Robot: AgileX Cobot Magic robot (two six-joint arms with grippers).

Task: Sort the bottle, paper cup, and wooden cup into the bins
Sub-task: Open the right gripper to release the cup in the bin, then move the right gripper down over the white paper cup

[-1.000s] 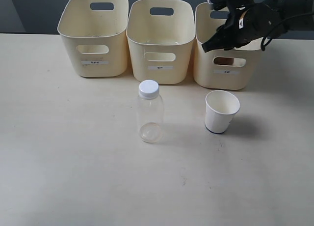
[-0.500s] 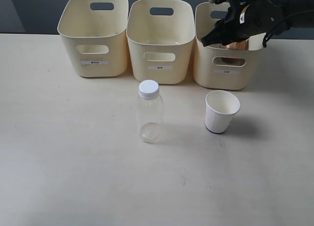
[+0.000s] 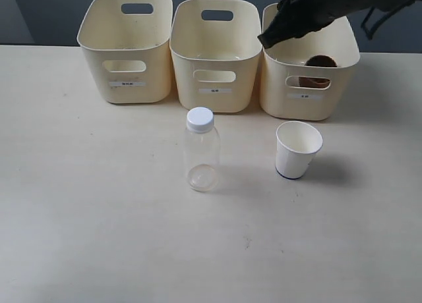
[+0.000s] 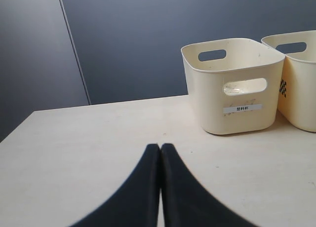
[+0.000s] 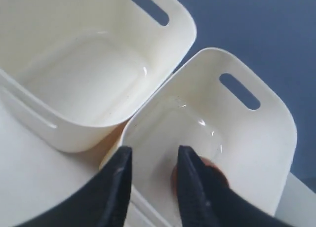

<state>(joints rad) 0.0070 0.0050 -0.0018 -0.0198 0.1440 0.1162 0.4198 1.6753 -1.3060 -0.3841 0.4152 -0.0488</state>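
Note:
The wooden cup [image 3: 321, 62] lies inside the right bin [image 3: 310, 99] and also shows through its front handle slot. My right gripper [image 3: 267, 39] hovers over that bin's left rim, open and empty. In the right wrist view the gripper [image 5: 153, 155] spreads its fingers above the bin floor, and one finger half hides the wooden cup [image 5: 217, 171]. The clear bottle [image 3: 202, 151] with its white cap stands upright in front of the middle bin [image 3: 215, 69]. The paper cup [image 3: 298, 149] stands upright before the right bin. My left gripper [image 4: 160, 147] is shut on nothing, low over the table.
The left bin [image 3: 125, 69] stands at the back left; it is also in the left wrist view [image 4: 232, 89], with the middle bin's edge [image 4: 298, 84] beside it. The three bins stand close together along the table's far edge.
The right gripper has let go of the wooden cup, which now rests in the right bin. The gripper has risen and shifted left over the bin's rim.

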